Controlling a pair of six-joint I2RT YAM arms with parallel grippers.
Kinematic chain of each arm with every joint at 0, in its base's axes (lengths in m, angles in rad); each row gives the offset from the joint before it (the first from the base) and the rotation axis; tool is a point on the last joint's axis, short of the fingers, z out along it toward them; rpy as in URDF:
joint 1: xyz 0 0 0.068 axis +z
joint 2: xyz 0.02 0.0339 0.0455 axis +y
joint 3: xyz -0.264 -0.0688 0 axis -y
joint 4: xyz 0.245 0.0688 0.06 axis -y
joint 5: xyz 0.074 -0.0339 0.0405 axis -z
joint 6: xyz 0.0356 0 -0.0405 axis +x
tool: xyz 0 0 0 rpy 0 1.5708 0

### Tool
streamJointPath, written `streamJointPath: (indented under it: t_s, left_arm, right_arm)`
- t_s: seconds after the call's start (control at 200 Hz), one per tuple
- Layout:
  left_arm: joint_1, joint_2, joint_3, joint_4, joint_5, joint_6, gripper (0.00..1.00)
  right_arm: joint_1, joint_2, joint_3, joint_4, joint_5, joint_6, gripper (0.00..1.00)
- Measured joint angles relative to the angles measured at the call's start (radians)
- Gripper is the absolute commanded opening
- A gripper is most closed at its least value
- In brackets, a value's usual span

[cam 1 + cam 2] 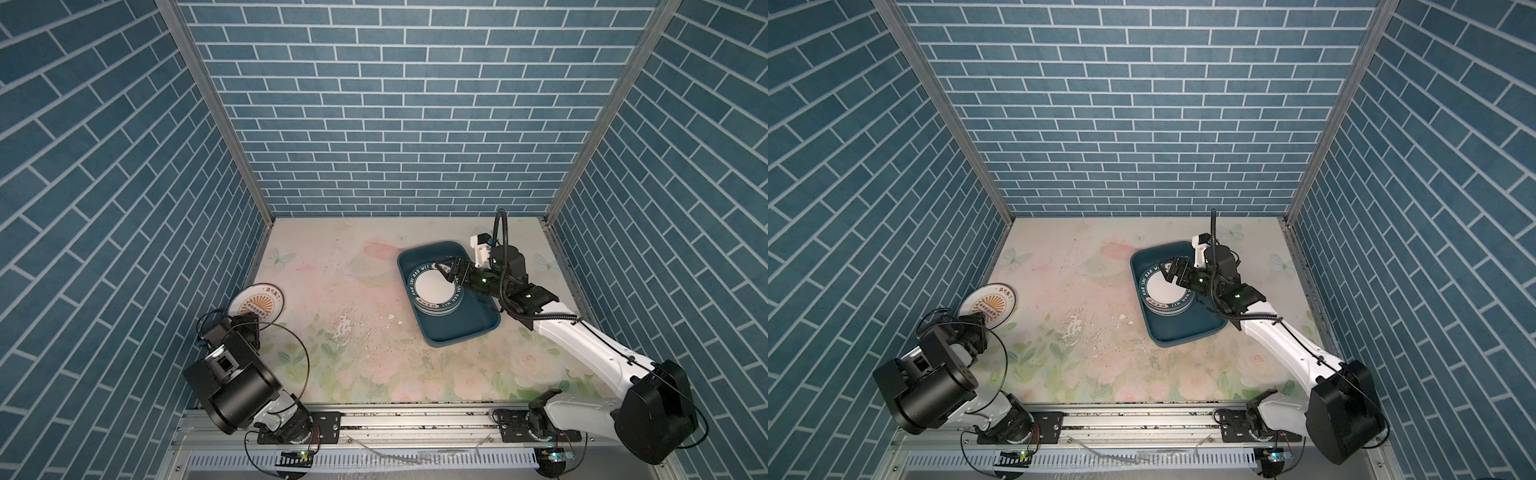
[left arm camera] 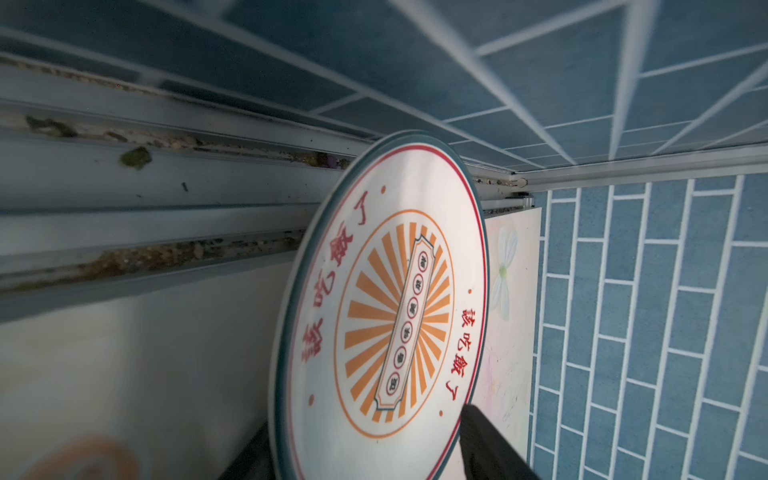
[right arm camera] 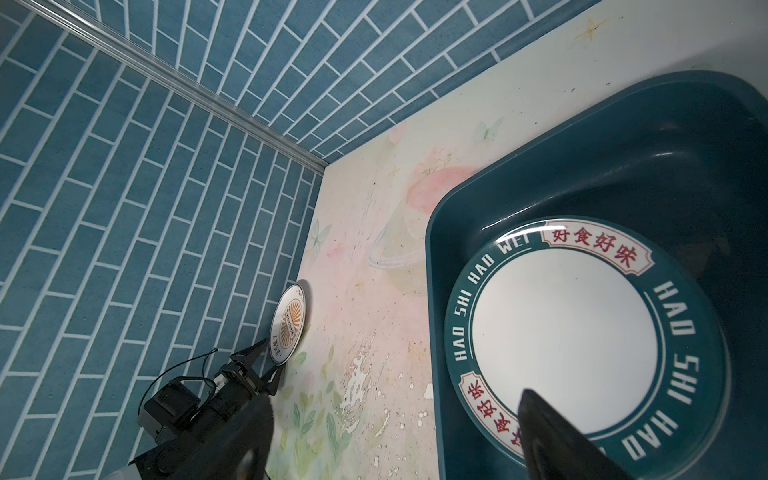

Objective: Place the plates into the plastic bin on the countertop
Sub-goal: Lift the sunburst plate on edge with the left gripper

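- Pickup: sunburst plate [image 1: 261, 304] sits between your left gripper's [image 1: 248, 322] jaws; clamped or not, can't tell.
- Your right gripper [image 1: 446, 270], jaws apart, hovers over the bin's [image 1: 465, 328] stack [image 1: 432, 291].
- Next, pinch firmly, then lift.

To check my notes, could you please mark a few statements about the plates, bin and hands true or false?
A white plate with a dark teal lettered rim tops the stack in the shallow teal-blue plastic bin. True.
The right hand is shut on a plate. False: it is open over the stack.
The left hand is at the round white plate with the orange sunburst centre. True.
That sunburst plate lies flat in the bin. False: it leans tilted at the floral countertop's left edge.
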Motion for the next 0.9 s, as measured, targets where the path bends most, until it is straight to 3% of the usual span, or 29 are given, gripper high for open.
streamJointPath:
  t_s: [0.575,0.9]
  left_arm:
    - [0.003,0.047,-0.054,0.086,0.014,-0.069,0.08]
    - [0.006,-0.051,-0.071,0.033,0.036,-0.085,0.02]
  right_arm:
    - [0.002,-0.018,-0.002,-0.025,0.033,0.0,0.91]
    - [0.002,-0.078,-0.042,-0.038,0.058,0.0,0.91]
